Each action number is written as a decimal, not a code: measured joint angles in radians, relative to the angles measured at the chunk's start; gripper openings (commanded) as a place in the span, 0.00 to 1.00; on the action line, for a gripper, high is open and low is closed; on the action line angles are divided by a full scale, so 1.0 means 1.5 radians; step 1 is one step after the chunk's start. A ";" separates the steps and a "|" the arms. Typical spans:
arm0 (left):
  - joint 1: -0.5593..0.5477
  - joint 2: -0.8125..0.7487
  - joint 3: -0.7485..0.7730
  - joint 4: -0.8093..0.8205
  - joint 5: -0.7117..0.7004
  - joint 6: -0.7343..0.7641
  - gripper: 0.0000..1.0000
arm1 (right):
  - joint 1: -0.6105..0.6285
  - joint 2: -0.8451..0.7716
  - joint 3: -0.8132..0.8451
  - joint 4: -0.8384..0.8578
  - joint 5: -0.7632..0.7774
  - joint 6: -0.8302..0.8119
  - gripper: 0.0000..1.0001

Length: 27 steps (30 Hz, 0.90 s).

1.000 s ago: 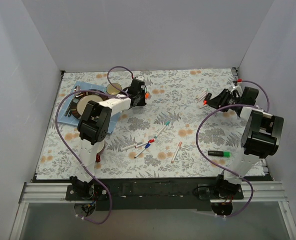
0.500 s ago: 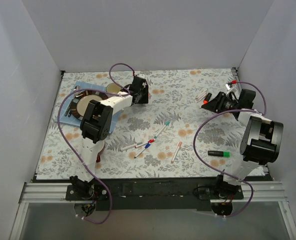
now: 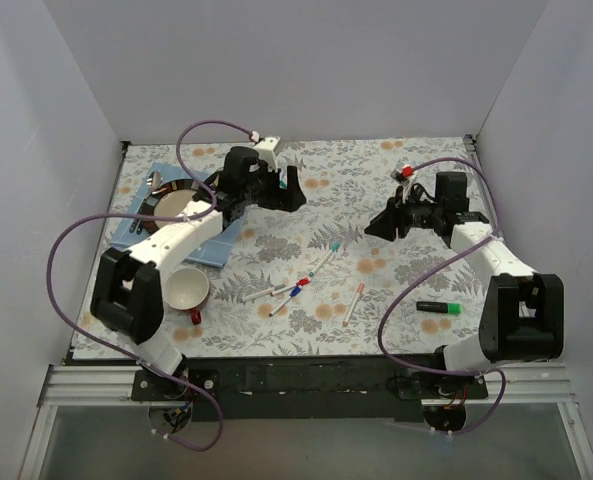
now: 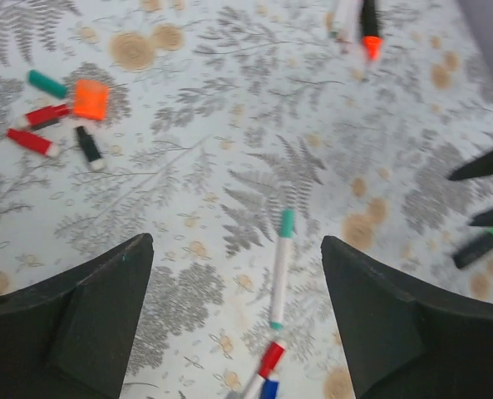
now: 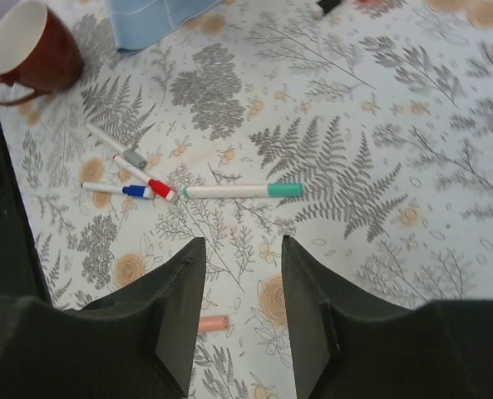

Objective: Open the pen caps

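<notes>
Four caps lie loose and close together on the tabletop (image 3: 356, 170), far and left of centre: loose teal cap (image 4: 46, 83), orange cap (image 4: 90, 98), first red cap (image 4: 46, 115), second red cap (image 4: 32, 141). Near centre, three caps sit fitted on thin white pens (image 3: 321, 262): fitted teal cap (image 3: 334, 245), fitted red cap (image 3: 303, 283), blue cap (image 3: 294, 293). The green cap (image 3: 454, 309) closes a black marker (image 3: 431, 306), near right.

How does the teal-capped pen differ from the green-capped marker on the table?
The pen is thin and white with a teal cap. The marker is thicker and black with a green cap. The pen lies slanted near the middle of the table, while the marker lies nearly crosswise toward the right edge. Both lie flat, capped, with nothing gripping them.
</notes>
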 measured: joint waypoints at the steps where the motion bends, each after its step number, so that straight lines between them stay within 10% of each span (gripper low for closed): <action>1: 0.000 -0.033 -0.026 0.010 0.029 0.003 0.82 | 0.020 -0.015 -0.002 -0.008 0.001 -0.026 0.50; 14: -0.035 -0.068 -0.158 0.005 0.183 0.006 0.84 | 0.099 -0.189 -0.102 -0.121 0.036 -0.384 0.64; 27: -0.029 -0.302 -0.268 0.026 -0.107 0.047 0.98 | 0.377 0.032 0.049 -0.338 0.261 -0.870 0.64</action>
